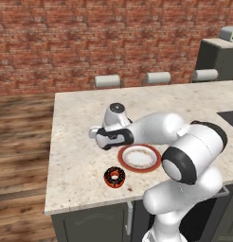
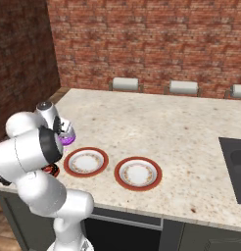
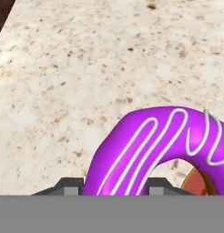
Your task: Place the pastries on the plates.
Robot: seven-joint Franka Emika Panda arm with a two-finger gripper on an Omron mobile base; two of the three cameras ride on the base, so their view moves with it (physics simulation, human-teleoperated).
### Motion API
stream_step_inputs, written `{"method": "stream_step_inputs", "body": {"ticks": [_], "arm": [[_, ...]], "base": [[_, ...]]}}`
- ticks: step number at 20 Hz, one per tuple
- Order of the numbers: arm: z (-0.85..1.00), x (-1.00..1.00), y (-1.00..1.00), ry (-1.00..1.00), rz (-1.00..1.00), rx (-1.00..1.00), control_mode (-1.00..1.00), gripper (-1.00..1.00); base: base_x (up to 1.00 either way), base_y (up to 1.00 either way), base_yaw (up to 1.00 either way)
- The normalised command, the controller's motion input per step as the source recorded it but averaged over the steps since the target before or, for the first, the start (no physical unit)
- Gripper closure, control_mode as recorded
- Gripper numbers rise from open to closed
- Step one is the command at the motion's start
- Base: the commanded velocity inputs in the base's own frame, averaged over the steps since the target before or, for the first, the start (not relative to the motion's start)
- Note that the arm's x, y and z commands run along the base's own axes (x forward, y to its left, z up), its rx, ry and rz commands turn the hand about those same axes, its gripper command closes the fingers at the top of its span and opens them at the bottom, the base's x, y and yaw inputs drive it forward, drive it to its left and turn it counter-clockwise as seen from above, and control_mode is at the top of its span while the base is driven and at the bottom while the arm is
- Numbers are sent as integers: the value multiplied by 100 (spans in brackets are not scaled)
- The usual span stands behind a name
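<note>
No brand, label or legible writing appears on any object. Left to right in the right base view: the chocolate doughnut (image 2: pixel 50 170), with reddish-orange sprinkles, lies on the speckled stone counter (image 2: pixel 156 127) near its front edge, just below and beside the jaws and largely hidden by the arm; in the left base view it lies free on the counter, apart from the plates. The gripper (image 2: pixel 66 136) sits low over the counter, its jaws closed on the purple doughnut (image 2: pixel 67 138); in the hand view the iced ring, striped with white lines, rises between the two dark finger tips (image 3: pixel 70 185) and leans to the right. To the right of the jaws lies the nearer plate (image 2: pixel 85 162), then the farther plate (image 2: pixel 138 173), both bare, white-centred with reddish-brown rims, close together but not touching. Beyond the counter stand three stool backs (image 2: pixel 125 84) before a brick wall (image 2: pixel 156 39); a dark sink (image 2: pixel 235 162) is set in at far right.
</note>
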Motion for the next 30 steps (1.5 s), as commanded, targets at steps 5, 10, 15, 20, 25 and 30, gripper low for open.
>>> {"method": "stream_step_inputs", "body": {"ticks": [5,10,15,20,25,30], "arm": [[25,-17,-40,9,-6,-2,-100,100],[17,-46,-45,5,-11,-2,-100,100],[2,-43,-22,13,-7,-4,-100,100],[-2,-18,-25,3,-7,-1,-100,100],[-14,-23,-32,2,-6,0,-100,100],[-40,-4,-6,0,-2,0,-100,100]], "base": [[0,0,0],[0,0,0],[0,0,0],[0,0,0],[0,0,0],[0,0,0]]}}
